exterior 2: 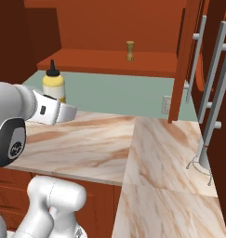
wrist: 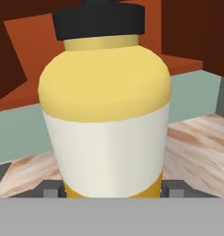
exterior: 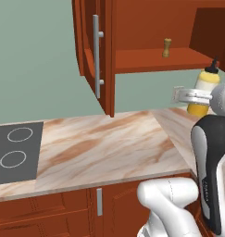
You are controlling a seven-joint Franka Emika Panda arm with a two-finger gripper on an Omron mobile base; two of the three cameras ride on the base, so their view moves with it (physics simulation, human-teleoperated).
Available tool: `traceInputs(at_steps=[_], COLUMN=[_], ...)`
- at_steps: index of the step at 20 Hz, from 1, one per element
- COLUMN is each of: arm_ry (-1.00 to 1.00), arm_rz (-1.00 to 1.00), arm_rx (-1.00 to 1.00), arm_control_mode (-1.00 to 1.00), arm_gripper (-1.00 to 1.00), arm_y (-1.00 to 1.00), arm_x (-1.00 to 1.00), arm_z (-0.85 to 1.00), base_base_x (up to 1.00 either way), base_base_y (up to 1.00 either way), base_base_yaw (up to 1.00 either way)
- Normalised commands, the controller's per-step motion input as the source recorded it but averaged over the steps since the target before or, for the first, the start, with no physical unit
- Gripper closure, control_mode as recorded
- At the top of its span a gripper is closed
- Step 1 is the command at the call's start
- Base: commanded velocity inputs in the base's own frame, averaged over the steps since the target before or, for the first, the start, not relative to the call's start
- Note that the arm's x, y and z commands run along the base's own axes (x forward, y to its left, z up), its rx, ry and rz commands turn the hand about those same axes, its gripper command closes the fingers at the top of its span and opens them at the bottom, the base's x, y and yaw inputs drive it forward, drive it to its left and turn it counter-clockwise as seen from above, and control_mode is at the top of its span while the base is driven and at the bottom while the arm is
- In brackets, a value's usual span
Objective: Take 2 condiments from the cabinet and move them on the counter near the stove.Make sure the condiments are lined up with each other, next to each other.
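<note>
The yellow squeeze bottle (wrist: 105,115), grasped upright between the fingers of the gripper (exterior: 188,97), is held above the marble counter (exterior: 104,148) below the open wall cabinet (exterior: 146,28), on whose shelf the wooden pepper shaker (exterior: 166,47) is seen.

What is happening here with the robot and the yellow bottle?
The white arm's claw holds the yellow squeeze bottle in the air, between the open cabinet and the marble counter. The wooden shaker stands on the cabinet shelf. The stove is at the counter's far left.
</note>
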Motion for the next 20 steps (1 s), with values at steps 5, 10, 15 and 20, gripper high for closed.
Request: traceInputs(at_steps=[5, 10, 15, 20], arm_ry=[0.0, 0.01, 0.03, 0.09], arm_rz=[0.0, 0.0, 0.01, 0.07], arm_rx=[-0.08, 0.0, 0.0, 0.0], arm_control_mode=[-1.0, -1.0, -1.0, -1.0], arm_gripper=[1.0, 1.0, 1.0, 1.0], arm_y=[0.09, 0.08, 0.17, 0.17], arm_x=[-0.15, -0.11, -0.05, 0.0], arm_z=[-0.24, -0.11, -0.12, -0.14], base_base_x=[0.0, 0.0, 0.0, 0.0], base_base_y=[0.0, 0.0, 0.0, 0.0], base_base_yaw=[0.0, 0.0, 0.0, 0.0])
